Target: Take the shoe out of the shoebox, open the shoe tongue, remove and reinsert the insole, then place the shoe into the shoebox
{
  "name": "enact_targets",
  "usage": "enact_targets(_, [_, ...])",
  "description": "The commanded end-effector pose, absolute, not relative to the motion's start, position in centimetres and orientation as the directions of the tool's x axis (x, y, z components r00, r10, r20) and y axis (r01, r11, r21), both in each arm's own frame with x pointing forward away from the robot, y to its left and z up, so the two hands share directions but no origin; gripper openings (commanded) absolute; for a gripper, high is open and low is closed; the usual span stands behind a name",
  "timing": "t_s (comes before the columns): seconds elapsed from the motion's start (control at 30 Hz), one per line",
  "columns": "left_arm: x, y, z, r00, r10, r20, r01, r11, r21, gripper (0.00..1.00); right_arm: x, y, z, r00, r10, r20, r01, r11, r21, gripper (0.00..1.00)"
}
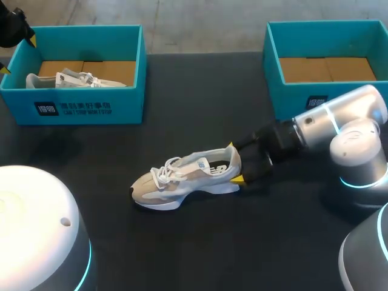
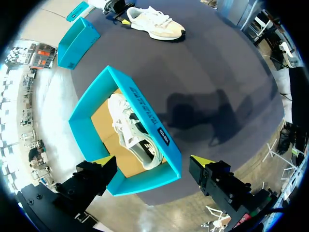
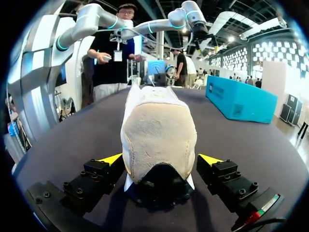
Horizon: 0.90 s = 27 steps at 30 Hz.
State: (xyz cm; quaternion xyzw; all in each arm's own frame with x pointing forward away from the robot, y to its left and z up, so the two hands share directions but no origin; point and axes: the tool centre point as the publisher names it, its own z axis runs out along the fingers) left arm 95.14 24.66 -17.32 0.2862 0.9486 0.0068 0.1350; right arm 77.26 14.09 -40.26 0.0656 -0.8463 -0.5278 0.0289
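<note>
Right arm [image 1: 339, 121]: in from right edge of table [image 1: 200, 242], stretched low toward centre. Right gripper [image 1: 234, 162] level, fingers spread wide. Left arm [image 1: 12, 27]: high over far left corner. Left gripper [image 2: 153, 162] points down, fingers apart.

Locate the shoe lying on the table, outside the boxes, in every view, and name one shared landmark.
Head view: shoe mid-table, heel at the right gripper.
Left wrist view: shoe far across the table, beyond the teal shoebox ahead of the left gripper.
Right wrist view: shoe heel-on, directly ahead of the gripper.
Shared landmark: that teal shoebox, off beside the shoe in the right wrist view.
</note>
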Motion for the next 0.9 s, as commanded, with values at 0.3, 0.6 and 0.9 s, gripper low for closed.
enact_targets(0.3, [95.0, 24.6, -17.3, -0.8, 0.545, -0.252, 0.54, 0.836, 0.094, 1.0, 77.3, 16.1, -41.6, -0.988, -0.154, -0.018, -0.081, 0.415, 0.906, 1.0])
enact_targets(0.6, [95.0, 24.6, -17.3, -0.8, 0.545, -0.252, 0.54, 0.836, 0.094, 1.0, 76.9, 16.0, -42.0, -0.988, -0.153, -0.007, -0.071, 0.419, 0.905, 0.45])
enact_targets(0.9, [95.0, 24.6, -17.3, -0.8, 0.545, -0.252, 0.54, 0.836, 0.094, 1.0, 76.5, 14.9, -41.5, -0.996, -0.079, -0.03, -0.063, 0.449, 0.892, 0.0])
